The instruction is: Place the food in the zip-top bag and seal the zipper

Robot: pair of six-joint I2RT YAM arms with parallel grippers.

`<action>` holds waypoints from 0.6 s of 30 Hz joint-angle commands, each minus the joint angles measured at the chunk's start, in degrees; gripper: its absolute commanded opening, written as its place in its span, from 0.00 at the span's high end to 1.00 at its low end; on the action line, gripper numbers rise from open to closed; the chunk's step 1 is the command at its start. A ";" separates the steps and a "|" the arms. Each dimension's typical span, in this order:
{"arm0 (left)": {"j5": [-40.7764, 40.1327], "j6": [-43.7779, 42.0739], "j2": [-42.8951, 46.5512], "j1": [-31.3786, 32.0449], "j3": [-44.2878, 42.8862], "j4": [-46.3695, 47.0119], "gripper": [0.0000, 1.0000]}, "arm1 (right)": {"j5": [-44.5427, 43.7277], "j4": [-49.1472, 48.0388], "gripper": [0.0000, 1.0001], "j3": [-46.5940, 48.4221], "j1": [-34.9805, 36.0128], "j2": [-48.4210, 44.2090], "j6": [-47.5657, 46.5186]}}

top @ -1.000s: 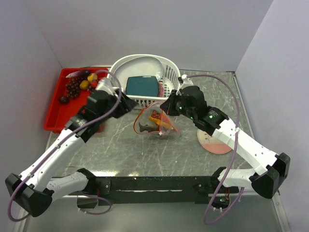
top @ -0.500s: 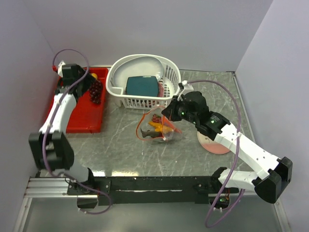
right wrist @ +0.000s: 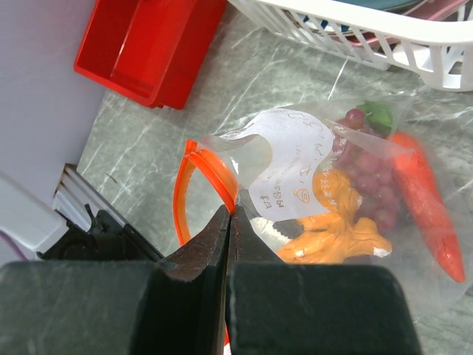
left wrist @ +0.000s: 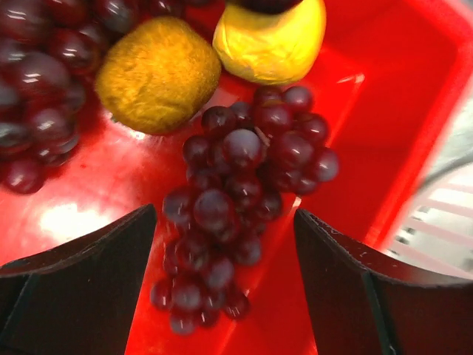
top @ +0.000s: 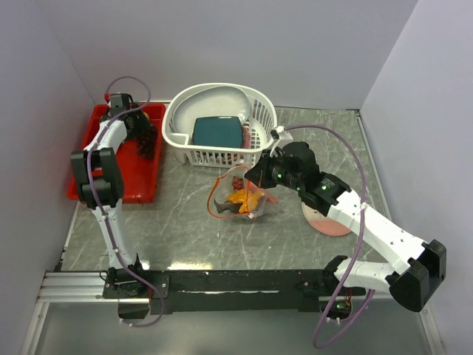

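Observation:
The zip-top bag [top: 240,196] lies on the table's middle with its mouth gaping. My right gripper [right wrist: 231,214] is shut on its rim at the red-orange zipper [right wrist: 199,159]. Inside the bag I see a carrot [right wrist: 425,211], a grape bunch [right wrist: 366,174], an orange piece [right wrist: 336,222] and a grey fish [top: 222,205]. My left gripper [left wrist: 222,296] hangs open over the red tray [top: 140,181], its fingers on either side of a loose grape bunch [left wrist: 236,177] without touching it. A brownish-yellow round fruit [left wrist: 157,74], a yellow fruit [left wrist: 270,41] and more grapes [left wrist: 37,81] lie beyond.
A white slotted basket [top: 214,151] with a teal dish [top: 218,132] stands behind the bag, right of the tray. A pink-and-cream plate [top: 325,220] lies under the right arm. The tray's wall [left wrist: 384,89] rises just right of the left gripper.
The left arm swung from beside the bag to the back of the red tray and opened its jaws wider over the grapes. The right gripper kept its hold on the bag.

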State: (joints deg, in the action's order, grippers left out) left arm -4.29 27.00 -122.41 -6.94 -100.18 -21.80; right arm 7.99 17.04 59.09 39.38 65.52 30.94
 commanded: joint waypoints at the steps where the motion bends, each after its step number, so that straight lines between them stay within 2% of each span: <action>1: 1.49 -4.42 -3.61 -0.09 -5.46 -0.26 0.19 | 1.50 -2.80 1.00 -0.12 -0.35 -1.36 -0.97; 12: 2.36 -2.92 -6.97 0.08 -0.73 1.85 0.23 | 2.73 -3.24 1.00 0.06 -0.44 0.14 -0.70; 15: 2.71 -2.40 -5.91 0.17 1.03 2.73 0.34 | 3.08 -3.41 1.00 0.24 -0.44 0.58 -0.53; 16: 2.45 -2.13 -5.04 0.08 1.56 2.99 0.42 | 3.17 -3.50 1.00 0.24 -0.53 0.75 -0.62; 18: 2.45 -1.78 -4.24 0.17 2.09 2.82 0.49 | 3.35 -3.59 1.00 0.24 -0.44 0.93 -0.53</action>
State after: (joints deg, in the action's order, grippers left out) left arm -2.37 24.95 -129.10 -6.87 -99.92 -19.35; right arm 10.52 16.05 58.78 39.33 66.24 30.98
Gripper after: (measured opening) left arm 0.569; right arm 0.010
